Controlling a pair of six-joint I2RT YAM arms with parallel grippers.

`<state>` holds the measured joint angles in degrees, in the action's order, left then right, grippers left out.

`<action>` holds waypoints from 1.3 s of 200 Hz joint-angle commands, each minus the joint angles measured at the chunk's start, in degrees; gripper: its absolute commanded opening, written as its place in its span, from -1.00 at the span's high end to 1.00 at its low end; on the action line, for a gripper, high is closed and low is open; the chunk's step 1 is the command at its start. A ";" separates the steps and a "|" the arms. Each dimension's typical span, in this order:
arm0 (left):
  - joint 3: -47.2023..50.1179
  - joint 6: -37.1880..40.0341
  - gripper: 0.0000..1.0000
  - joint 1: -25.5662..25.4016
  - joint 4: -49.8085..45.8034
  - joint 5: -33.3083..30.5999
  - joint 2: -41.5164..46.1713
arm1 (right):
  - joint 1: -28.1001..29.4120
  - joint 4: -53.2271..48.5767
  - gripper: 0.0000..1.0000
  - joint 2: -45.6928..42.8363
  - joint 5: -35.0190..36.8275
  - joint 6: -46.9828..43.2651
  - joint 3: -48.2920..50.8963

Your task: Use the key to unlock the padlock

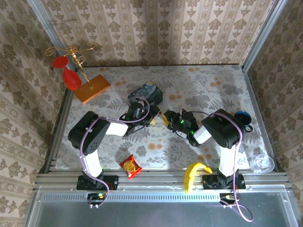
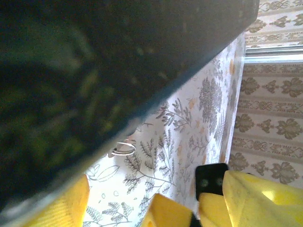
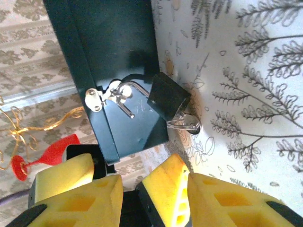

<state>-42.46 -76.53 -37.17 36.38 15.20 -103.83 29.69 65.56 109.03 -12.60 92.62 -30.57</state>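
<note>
The padlock (image 3: pixel 168 97), a small dark body with a silvery shackle (image 3: pixel 124 97), hangs from the hasp (image 3: pixel 94 97) of the blue tin (image 3: pixel 113 52). One shackle leg stands free of the body. The key (image 3: pixel 189 124) with its wire ring sticks out of the padlock's lower end, against the tablecloth. My right gripper (image 3: pixel 130 189) is open just short of the lock, holding nothing. In the left wrist view the tin's dark side (image 2: pixel 94 66) looms close and the key ring (image 2: pixel 124 148) peeks out under it. My left gripper (image 2: pixel 156 189) is open and empty. From above, both grippers (image 1: pixel 152 120) (image 1: pixel 166 118) meet in front of the tin (image 1: pixel 146 92).
At the back left a wooden base (image 1: pixel 92 88) carries a gold wire stand with a red glass (image 1: pixel 71 78). A snack packet (image 1: pixel 130 166) and a banana (image 1: pixel 194 173) lie near the front edge. Off to the right are a blue round object (image 1: pixel 242 117) and a clear cup (image 1: pixel 262 163).
</note>
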 commanded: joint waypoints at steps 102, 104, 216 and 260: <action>-8.11 23.85 -1.00 2.19 -39.31 -10.85 23.82 | 2.73 -75.53 -0.33 -22.17 10.15 -51.62 -25.44; -8.55 24.47 -1.00 2.34 -40.17 -11.48 24.08 | 2.78 -76.03 -0.36 -22.12 10.45 -51.85 -25.78; -33.44 51.88 -1.00 16.75 -59.64 -15.24 5.27 | 6.69 -87.70 -0.93 -14.00 21.24 -64.14 -38.57; -39.52 52.41 -1.00 17.70 -59.15 -13.68 -2.13 | 6.87 -90.73 -0.58 -5.30 18.23 -67.20 -45.42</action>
<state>-78.46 -26.72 -20.16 -21.41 0.32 -104.25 36.16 -21.91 99.98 5.65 28.27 -73.17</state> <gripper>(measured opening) 0.999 0.802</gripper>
